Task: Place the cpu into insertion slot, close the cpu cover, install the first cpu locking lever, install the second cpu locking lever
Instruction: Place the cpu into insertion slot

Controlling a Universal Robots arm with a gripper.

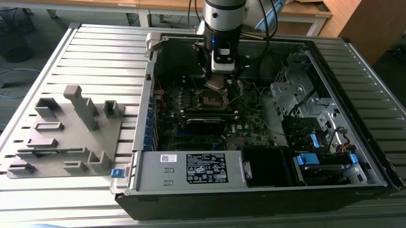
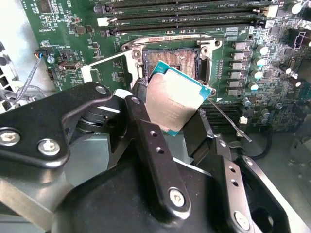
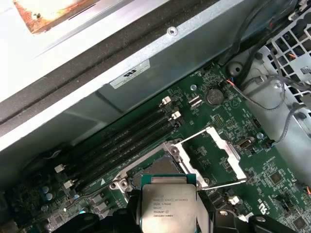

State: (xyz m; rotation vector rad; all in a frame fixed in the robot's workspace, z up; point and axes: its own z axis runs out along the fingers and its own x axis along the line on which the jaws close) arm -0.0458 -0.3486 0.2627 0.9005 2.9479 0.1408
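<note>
The gripper (image 1: pixel 217 81) hangs inside the open black and grey desktop computer case (image 1: pixel 190 190), which lies on its side on the slatted grey metal counter (image 1: pixel 95 57). Its two black fingers (image 2: pixel 146 121) are closed on opposite edges of the cpu (image 2: pixel 175 99), a small flat square chip with a dull grey-silver metal face, and hold it tilted. The chip sits just above the insertion slot (image 2: pixel 171 58), a small square dark socket with a silvery metal rim set into the dark green circuit board (image 2: pixel 63 29), and is not seated in it; in both wrist views it overlaps one edge of the socket. In the first wrist view the cpu cover (image 3: pixel 226 149), a thin square silvery frame plate with a cut-out middle, lies swung open beside the socket. A thin metal lever rod (image 2: pixel 228 121) angles away from the socket's corner. A grey moulded fixture tray (image 1: pixel 70 137) rests on the counter at the exterior view's left, close beside the case.
</note>
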